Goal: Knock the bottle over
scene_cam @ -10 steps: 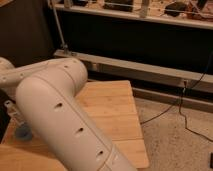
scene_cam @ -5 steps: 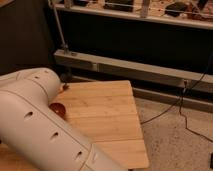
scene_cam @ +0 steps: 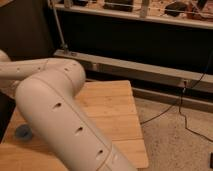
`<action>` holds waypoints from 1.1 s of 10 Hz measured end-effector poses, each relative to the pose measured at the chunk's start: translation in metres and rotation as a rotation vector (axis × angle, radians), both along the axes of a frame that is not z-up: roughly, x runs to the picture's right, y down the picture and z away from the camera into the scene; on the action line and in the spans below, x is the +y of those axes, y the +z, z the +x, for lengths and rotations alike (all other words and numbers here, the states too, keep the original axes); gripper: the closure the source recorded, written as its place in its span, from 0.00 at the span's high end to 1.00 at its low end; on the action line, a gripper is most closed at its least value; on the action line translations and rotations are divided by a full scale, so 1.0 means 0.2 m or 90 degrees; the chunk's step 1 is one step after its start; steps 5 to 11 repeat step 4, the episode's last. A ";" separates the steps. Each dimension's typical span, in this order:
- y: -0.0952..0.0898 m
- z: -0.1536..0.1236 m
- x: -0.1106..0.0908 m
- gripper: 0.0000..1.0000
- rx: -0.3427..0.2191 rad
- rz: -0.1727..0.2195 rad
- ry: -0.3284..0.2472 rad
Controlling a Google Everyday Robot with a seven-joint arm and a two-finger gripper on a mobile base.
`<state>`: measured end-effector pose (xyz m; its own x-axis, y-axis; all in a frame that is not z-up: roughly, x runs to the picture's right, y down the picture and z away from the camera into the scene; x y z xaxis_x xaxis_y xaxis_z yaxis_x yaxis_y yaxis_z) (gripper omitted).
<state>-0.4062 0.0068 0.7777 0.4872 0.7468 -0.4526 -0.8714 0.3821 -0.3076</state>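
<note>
The clear bottle with the white cap is out of view, either hidden behind my arm or outside the frame. My white arm (scene_cam: 60, 110) fills the left and lower part of the camera view, its elbow raised over the wooden table (scene_cam: 117, 112). My gripper is not in view. A small round light-blue cup (scene_cam: 23, 132) stands on the table at the left edge, just left of the arm.
The table's right and front edges drop to a speckled floor (scene_cam: 175, 135) with black cables (scene_cam: 182, 107). A metal shelf rail (scene_cam: 140, 70) and a dark wall run behind the table. A metal post (scene_cam: 59, 30) stands at the back left.
My arm has swung, its elbow now higher and further right over the table. It now hides the reddish bowl seen half a second ago, and the light-blue cup shows again.
</note>
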 end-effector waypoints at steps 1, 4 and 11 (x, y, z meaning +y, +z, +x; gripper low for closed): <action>0.02 0.10 -0.05 0.04 0.015 -0.004 0.019; 0.02 0.10 -0.04 0.04 0.015 -0.010 0.022; 0.02 0.10 -0.04 0.04 0.015 -0.010 0.022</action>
